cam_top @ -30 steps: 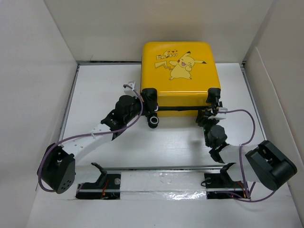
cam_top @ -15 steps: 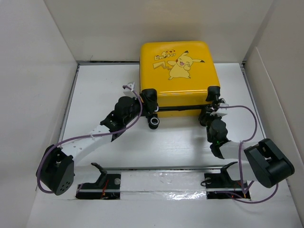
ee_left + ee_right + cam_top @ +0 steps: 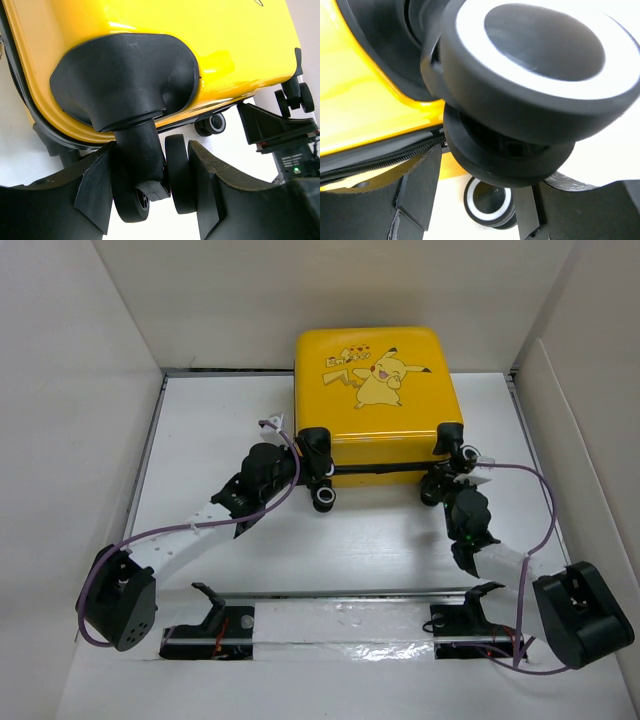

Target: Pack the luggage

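Note:
The luggage (image 3: 345, 425) is a yellow hard-shell suitcase with a Pikachu print. It lies flat and closed at the back middle of the table, wheels toward me. My left gripper (image 3: 312, 470) is shut on its near-left black double wheel (image 3: 150, 185), one finger on each outer face (image 3: 150, 192). My right gripper (image 3: 456, 468) is at the near-right corner. Its jaws stand open on either side of that black caster wheel (image 3: 520, 100), which fills the right wrist view (image 3: 477, 200). The yellow shell shows in both wrist views (image 3: 150, 20) (image 3: 360, 100). The lining is hidden.
White walls box in the table (image 3: 220, 420) on the left, back and right. A second suitcase wheel (image 3: 322, 499) juts from the case by the left gripper, and another (image 3: 489, 201) beyond the right jaws. A metal rail (image 3: 340, 592) runs along the near edge.
The right arm's shoulder has swung right and its gripper has moved right to the near-right wheel. The suitcase shifted slightly left. The left arm has held still.

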### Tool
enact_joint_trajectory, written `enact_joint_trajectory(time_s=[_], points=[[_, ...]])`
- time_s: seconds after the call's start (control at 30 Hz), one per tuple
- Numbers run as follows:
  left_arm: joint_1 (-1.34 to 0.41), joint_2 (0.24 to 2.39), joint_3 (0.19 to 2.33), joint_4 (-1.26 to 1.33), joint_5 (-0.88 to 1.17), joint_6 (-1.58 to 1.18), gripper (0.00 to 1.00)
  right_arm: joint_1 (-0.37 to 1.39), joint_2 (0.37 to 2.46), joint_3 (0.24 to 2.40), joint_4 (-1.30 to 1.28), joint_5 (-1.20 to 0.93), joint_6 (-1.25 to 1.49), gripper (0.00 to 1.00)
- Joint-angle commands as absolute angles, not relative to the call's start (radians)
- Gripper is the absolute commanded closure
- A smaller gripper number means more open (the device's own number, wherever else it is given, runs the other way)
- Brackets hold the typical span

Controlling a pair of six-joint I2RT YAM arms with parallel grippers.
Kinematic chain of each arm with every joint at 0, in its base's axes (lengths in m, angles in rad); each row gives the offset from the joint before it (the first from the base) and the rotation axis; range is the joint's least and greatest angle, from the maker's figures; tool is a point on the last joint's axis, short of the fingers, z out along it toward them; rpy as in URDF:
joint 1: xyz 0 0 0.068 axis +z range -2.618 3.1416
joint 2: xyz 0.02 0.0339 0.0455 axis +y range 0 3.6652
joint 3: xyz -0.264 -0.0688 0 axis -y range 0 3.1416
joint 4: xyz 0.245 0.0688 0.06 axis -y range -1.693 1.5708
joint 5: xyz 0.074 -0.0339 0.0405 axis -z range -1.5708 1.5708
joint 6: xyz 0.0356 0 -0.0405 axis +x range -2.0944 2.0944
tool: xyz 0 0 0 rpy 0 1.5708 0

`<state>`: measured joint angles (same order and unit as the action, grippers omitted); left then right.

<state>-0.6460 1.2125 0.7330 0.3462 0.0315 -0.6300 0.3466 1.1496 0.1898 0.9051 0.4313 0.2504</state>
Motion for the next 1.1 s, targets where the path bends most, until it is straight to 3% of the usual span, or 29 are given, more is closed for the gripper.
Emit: enact_joint_trajectory(time_s=[0.0, 0.07, 0.2, 0.6, 0.87, 1.07], points=[[-0.676, 1.121, 0.776, 0.569, 0.192, -0.555, 1.00, 0.330, 1.077, 0.218, 0.853, 0.434, 0.282, 0.39], [-0.676, 1.121, 0.778, 0.572, 0.196, -0.555, 1.00, 0.307, 1.077, 0.228, 0.857, 0.422, 0.256, 0.39], [-0.676, 1.124, 0.773, 0.577, 0.199, -0.549, 1.00, 0.267, 1.115, 0.245, 0.946, 0.335, 0.213, 0.56], [-0.676, 1.144, 0.784, 0.572, 0.193, -0.538, 1.00, 0.245, 1.218, 0.258, 1.047, 0.117, 0.169, 0.57], [-0.676, 1.150, 0.785, 0.574, 0.192, -0.538, 1.00, 0.245, 1.223, 0.236, 1.037, 0.127, 0.187, 0.56], [-0.676, 1.154, 0.784, 0.580, 0.195, -0.541, 1.00, 0.287, 1.115, 0.213, 0.924, 0.208, 0.195, 0.60]])
